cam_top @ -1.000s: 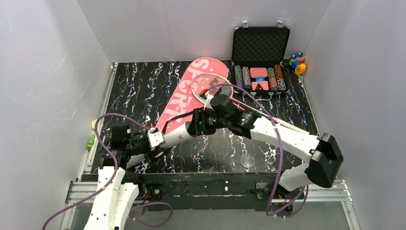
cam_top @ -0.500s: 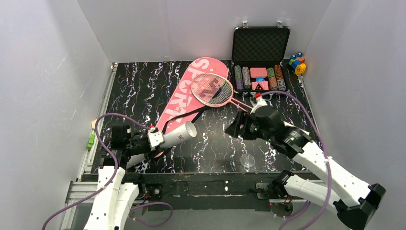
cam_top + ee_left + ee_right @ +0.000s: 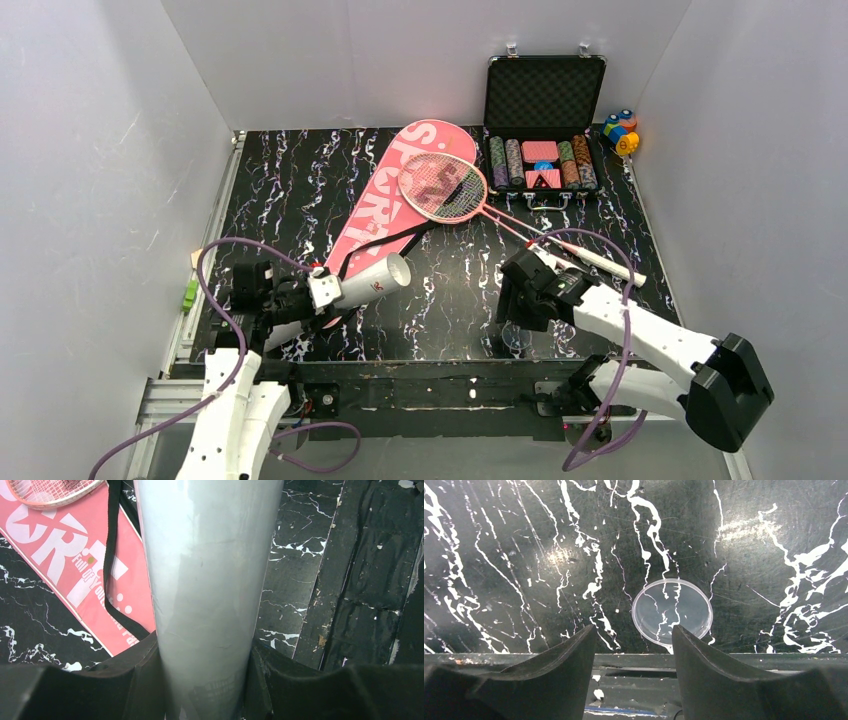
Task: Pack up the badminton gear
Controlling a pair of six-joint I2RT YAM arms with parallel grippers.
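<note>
White cardboard up front: white tube [image 3: 372,279] clamped around its middle in the left gripper [image 3: 322,291], fingers [image 3: 137,680] pressed flat against both sides. Lying close to level near the front left of the black, white-veined table [image 3: 300,180], open mouth aimed away and to the right. Crossing the narrow near end of the pink bag [image 3: 385,200].

Over on the right, also close to the front edge: right gripper [image 3: 634,632] pointing down at the tabletop, jaws spread apart, gripping nothing. Just past the fingertips, flat on the table, a clear round lid [image 3: 672,611]. One edge hidden behind the right-hand finger, so touching or not impossible to tell.

Farther in: pink bag stretched diagonally from near left to far centre, "SPORT" in white along it, black strap [image 3: 386,240] trailing across its lower half and onto the table. Resting on the wide far end of the bag, red-framed racket heads [image 3: 443,187], too closely overlapped to count. Two thin shafts [image 3: 505,215] running out from there toward the near right, ending in a white handle [image 3: 603,262] on bare table, just beyond the right arm [image 3: 640,335].

At the far right, against the back wall: black case [image 3: 545,95] standing open, rows of poker chips [image 3: 540,165] inside. Beside its right edge, small coloured toy blocks [image 3: 621,132] in the corner.
</note>
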